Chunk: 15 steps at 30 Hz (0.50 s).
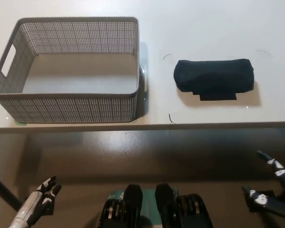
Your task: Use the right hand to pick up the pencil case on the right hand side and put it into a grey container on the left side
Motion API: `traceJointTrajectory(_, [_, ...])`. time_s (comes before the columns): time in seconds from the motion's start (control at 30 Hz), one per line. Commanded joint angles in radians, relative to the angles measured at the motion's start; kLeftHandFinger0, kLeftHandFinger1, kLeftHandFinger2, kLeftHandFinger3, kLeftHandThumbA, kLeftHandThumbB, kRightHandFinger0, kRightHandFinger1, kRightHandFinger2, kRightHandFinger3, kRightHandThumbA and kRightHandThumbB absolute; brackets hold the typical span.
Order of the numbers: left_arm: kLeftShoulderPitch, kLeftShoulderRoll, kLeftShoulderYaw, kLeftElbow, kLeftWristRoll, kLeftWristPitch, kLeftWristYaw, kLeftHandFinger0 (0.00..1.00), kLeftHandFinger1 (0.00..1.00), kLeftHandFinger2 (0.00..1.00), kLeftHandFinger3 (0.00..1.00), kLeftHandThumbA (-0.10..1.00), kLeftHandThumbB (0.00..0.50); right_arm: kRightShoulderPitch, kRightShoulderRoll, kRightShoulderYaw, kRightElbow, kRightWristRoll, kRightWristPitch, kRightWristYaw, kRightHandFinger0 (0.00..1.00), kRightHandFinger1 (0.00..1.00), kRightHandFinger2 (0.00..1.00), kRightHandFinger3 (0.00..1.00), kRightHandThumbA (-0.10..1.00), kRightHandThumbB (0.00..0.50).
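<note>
A black pencil case [213,77] lies on the white table [204,28], right of centre, with a flat tab sticking out at its near side. An empty grey mesh container [69,97] stands on the table's left part. My black right hand [271,190] hangs low at the picture's lower right, below the table's front edge and well clear of the case, fingers spread, holding nothing. My white left hand [40,202] rests at the lower left, below the table, fingers apart.
The table's front edge [147,126] runs across the picture's middle, with darker floor beneath it. Thin corner marks [171,118] on the tabletop frame the spot around the case. A narrow gap separates container and case.
</note>
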Motion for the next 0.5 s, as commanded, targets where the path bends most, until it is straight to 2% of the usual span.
traceJointTrajectory(0.0, [-0.046, 0.04, 0.016, -0.017, 0.0, -0.05, -0.018, 1.0, 1.0, 1.0, 1.0, 1.0, 0.352, 0.051, -0.105, -0.171, -0.359, -0.064, 0.134, 0.012, 1.0, 1.0, 1.0, 1.0, 0.85, 0.443])
traceJointTrajectory(0.07, [-0.048, 0.044, 0.011, -0.017, 0.011, -0.054, -0.016, 1.0, 1.0, 1.0, 1.0, 1.0, 0.35, 0.061, -0.113, -0.214, -0.416, -0.067, 0.135, 0.005, 1.0, 1.0, 1.0, 1.0, 1.0, 0.398])
traceJointTrajectory(0.17, [-0.052, 0.049, 0.012, -0.023, 0.009, -0.055, -0.022, 1.0, 1.0, 1.0, 1.0, 1.0, 0.328, 0.043, -0.123, -0.251, -0.468, -0.12, 0.142, 0.004, 1.0, 1.0, 1.0, 1.0, 1.0, 0.373])
traceJointTrajectory(0.27, [-0.051, 0.049, 0.013, -0.031, 0.004, -0.042, -0.027, 1.0, 1.0, 1.0, 1.0, 1.0, 0.335, -0.02, -0.154, -0.265, -0.472, -0.114, 0.153, 0.027, 1.0, 1.0, 1.0, 1.0, 1.0, 0.39])
traceJointTrajectory(0.3, [-0.043, 0.05, 0.014, -0.035, 0.004, -0.044, -0.027, 1.0, 1.0, 1.0, 1.0, 1.0, 0.336, -0.063, -0.172, -0.256, -0.47, -0.119, 0.175, 0.05, 1.0, 1.0, 1.0, 1.0, 1.0, 0.411])
traceJointTrajectory(0.47, [-0.036, 0.047, 0.015, -0.02, -0.005, -0.066, -0.036, 1.0, 1.0, 1.0, 1.0, 1.0, 0.31, -0.243, -0.239, -0.198, -0.465, -0.17, 0.275, 0.15, 1.0, 1.0, 1.0, 1.0, 1.0, 0.414])
